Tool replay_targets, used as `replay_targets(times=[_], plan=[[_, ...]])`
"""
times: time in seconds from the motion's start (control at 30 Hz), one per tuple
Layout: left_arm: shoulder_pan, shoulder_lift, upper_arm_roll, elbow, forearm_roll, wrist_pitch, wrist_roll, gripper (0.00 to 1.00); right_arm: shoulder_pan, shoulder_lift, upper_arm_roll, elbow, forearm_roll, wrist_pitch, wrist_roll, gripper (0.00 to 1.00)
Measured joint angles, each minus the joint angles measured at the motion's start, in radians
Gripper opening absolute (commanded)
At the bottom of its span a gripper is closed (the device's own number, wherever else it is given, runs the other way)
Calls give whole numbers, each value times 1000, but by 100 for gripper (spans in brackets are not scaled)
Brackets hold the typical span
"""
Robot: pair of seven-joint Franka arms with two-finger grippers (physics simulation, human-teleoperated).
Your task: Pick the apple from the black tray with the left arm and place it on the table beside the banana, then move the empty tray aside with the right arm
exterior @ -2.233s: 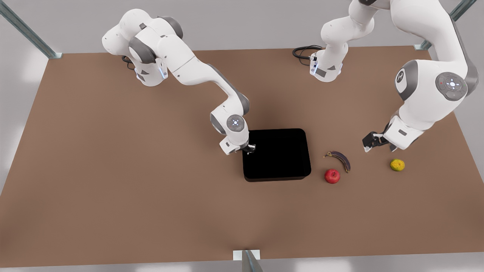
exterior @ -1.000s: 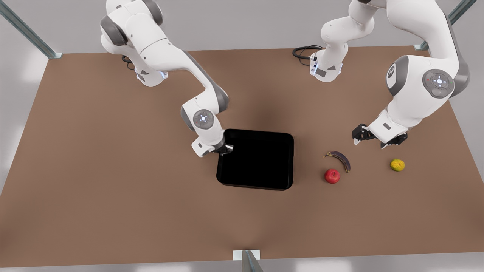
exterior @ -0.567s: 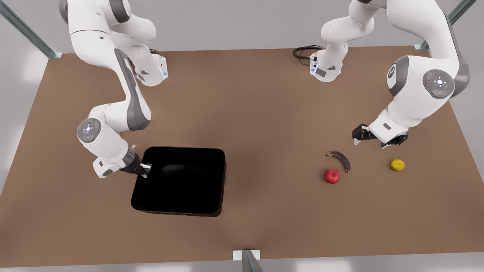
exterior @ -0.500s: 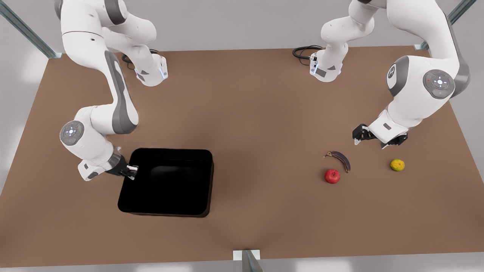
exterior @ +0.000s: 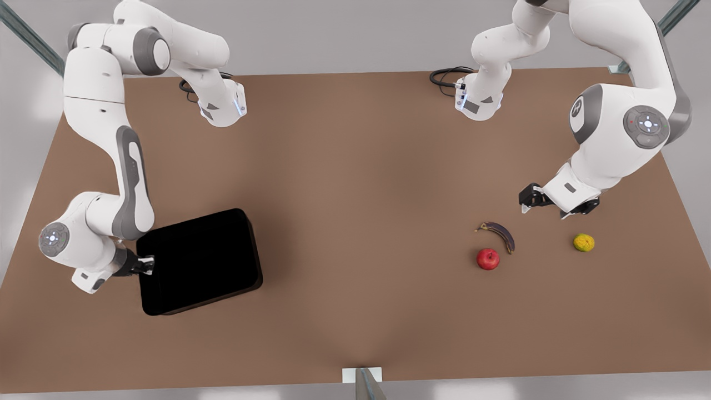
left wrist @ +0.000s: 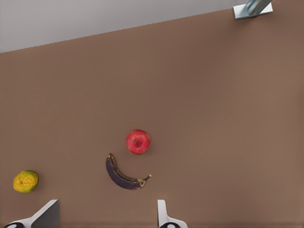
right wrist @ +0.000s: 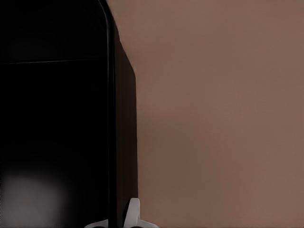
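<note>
Two-arm scene late in the task. The right claw (exterior: 145,265), at the front view's left, is clamped on the rim of the black tray (exterior: 200,260), which lies empty and skewed on the surface (exterior: 355,166), well apart from the fruit; the grip at one edge presumably lets the arm drag or swing the tray aside. In the right wrist view one fingertip (right wrist: 133,213) sits against the outside of the tray wall (right wrist: 124,133); the opposing finger is lost in the tray's black interior, so the clamp is judged from the rim between them. Whether the tray rests flat or is slightly lifted cannot be told. The left claw (exterior: 525,203) waits at the front view's right, above the surface near the banana (exterior: 501,234), its fingers (left wrist: 162,214) spread apart and holding nothing, cut off at the frame edge. The apple (exterior: 487,259) rests on the surface just beside the banana, so that placement appears done. A small yellow-orange fruit (exterior: 584,242) lies farther right
</note>
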Motion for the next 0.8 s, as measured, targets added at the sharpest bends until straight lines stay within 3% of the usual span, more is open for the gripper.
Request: replay_targets(times=[0.17,0.23,0.27,0.33,0.43,0.57,0.8], plan=[[0,2,0,1,0,-5,0,100,2,93,-2,68,-24,1,-112,26],[0,2,0,1,0,-6,0,100,2,112,-2,90,-31,2,-146,71],[0,2,0,2,-1,-6,0,100,3,114,-1,100,-36,4,-159,86],[1,3,0,3,0,-6,1,100,4,105,4,125,-52,7,-175,100],[1,3,0,4,2,-6,1,100,8,22,49,141,-36,-29,-193,100],[2,2,0,5,0,-6,1,100,47,-171,172,143,-4,-154,-149,99],[5,3,0,3,-2,-6,0,100,118,-288,175,208,-181,-368,48,99]])
